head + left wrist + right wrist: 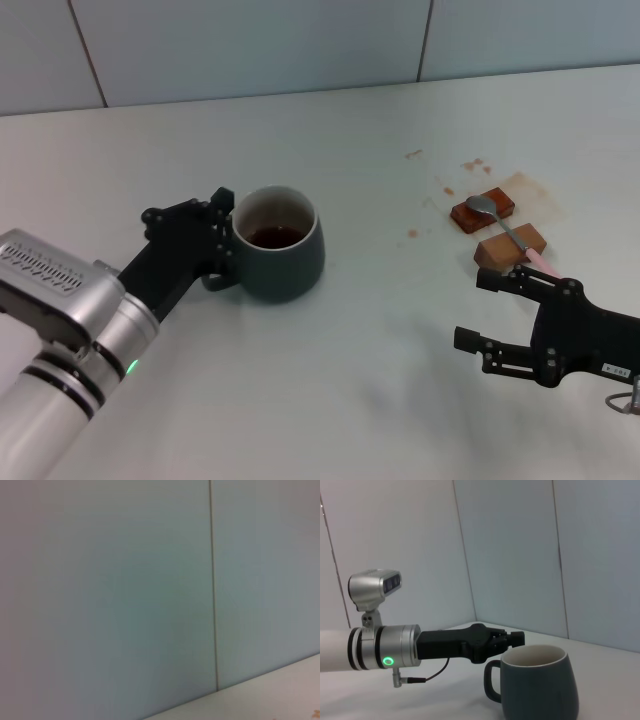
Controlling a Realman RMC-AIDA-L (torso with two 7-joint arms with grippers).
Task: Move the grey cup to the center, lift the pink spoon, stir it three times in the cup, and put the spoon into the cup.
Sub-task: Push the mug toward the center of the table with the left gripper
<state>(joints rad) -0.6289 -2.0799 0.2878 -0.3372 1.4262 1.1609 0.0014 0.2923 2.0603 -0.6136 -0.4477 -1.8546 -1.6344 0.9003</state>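
The white table (pixel 380 400) carries the cup (pixel 280 245), holding dark liquid, just beside the left end effector (pixel 222 235); two brown blocks (pixel 497 228) lie just beyond the right end effector (pixel 490 315), the spoon (pixel 505 229) resting across them; brown stains (pixel 440 185) spot the table near the blocks, farther from that end effector.

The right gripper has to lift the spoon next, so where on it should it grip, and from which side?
Probably the pink handle end, approached from above. The spoon lies across two brown blocks, its metal bowl on the far block and the handle overhanging the near block toward the open right gripper. The raised handle likely leaves finger room underneath.
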